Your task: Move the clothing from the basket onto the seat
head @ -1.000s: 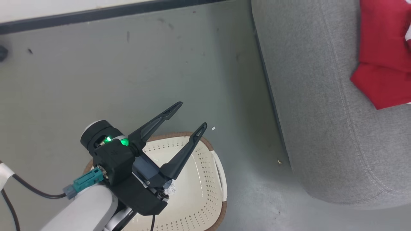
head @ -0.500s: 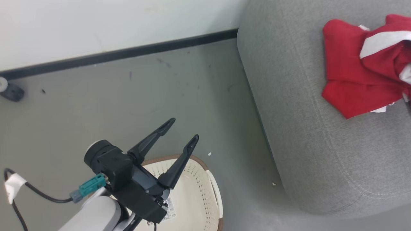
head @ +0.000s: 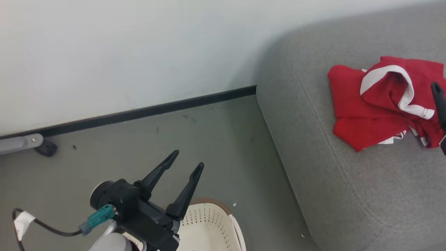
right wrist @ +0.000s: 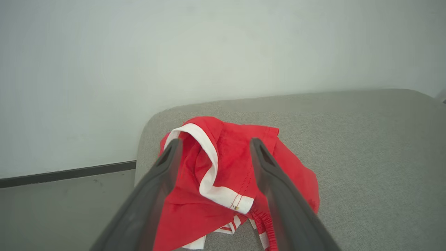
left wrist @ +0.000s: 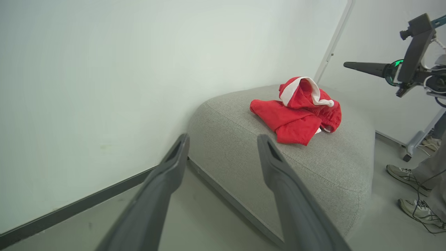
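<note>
Camera has tilted up; left gripper (head: 188, 158), right gripper (right wrist: 215, 141) spread; clothing (head: 355, 104) on seat (head: 348, 191), shoes (left wrist: 400, 170) nearby.

Bright, even, diffuse indoor light with a slight green cast. Soft shadow on the wall (head: 251, 69) just beside the seat (head: 348, 191) corner. Blurred close to lens: left tool (left wrist: 223, 139), right tool (right wrist: 216, 141). Seat weave sharp.

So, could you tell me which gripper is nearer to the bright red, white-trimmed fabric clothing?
Right. The right gripper hangs open close to the clothing; the left gripper hangs open over the cream perforated basket, well away.
</note>
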Motion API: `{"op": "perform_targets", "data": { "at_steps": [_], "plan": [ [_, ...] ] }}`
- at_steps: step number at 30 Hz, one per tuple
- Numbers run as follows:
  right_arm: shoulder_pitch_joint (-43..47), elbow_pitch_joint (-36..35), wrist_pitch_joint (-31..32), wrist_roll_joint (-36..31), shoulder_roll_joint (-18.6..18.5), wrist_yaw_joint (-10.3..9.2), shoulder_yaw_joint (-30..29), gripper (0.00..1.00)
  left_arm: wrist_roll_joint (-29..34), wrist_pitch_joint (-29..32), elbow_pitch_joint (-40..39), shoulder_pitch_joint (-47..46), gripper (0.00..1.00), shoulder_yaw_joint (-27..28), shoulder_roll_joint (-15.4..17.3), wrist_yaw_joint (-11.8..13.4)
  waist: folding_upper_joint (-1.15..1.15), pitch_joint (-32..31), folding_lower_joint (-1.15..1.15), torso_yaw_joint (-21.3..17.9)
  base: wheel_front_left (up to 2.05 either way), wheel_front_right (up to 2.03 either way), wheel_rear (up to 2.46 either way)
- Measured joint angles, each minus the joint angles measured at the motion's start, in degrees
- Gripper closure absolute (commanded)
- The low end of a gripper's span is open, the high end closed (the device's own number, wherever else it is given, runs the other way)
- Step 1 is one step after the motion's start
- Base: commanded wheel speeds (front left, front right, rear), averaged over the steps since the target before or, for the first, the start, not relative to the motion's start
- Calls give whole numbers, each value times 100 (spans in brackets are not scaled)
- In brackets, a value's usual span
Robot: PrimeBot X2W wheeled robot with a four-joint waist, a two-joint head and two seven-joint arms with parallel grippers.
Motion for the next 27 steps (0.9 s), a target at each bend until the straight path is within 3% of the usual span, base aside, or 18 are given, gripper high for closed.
{"op": "perform_targets", "data": {
  "at_steps": [11,27],
  "plan": [
    [619,-860,-537,-11,140,-8,2,0,-137,-32,187,327,0,316,33,231,0,-464,1,360,0,0,0],
    [2555,-2053,-1709,-41,860,-506,120,0,-345,-48,253,1196,0,1102,-32,703,0,-1039,1,918,0,0,0]
  ]
}}
